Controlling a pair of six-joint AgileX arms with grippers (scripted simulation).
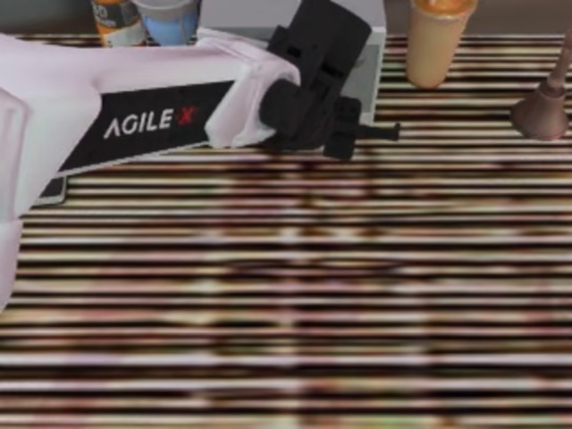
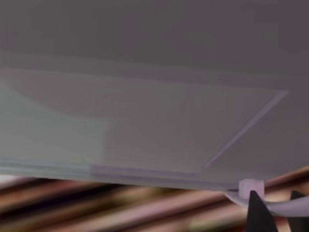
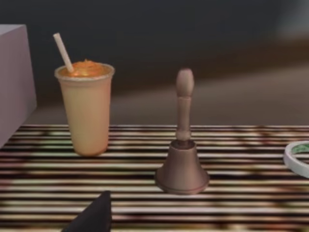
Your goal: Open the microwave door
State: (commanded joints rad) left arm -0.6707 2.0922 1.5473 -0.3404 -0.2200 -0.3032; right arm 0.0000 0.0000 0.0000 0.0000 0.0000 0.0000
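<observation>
The light-grey microwave stands at the table's back edge, mostly covered by my left arm. The microwave door, with its large greyish window, fills the left wrist view and lies flat against the box. Its pale handle is at the door's edge. My left gripper reaches rightward along the front of the microwave. In the left wrist view the left gripper has its dark fingertips close on either side of the handle's pale bar. The right gripper is outside the top view, low over the table at the right.
A tan cup with an orange drink stands just right of the microwave, and a brown bell is further right. An orange bottle and a blue cup are back left. A white tape roll lies near the bell.
</observation>
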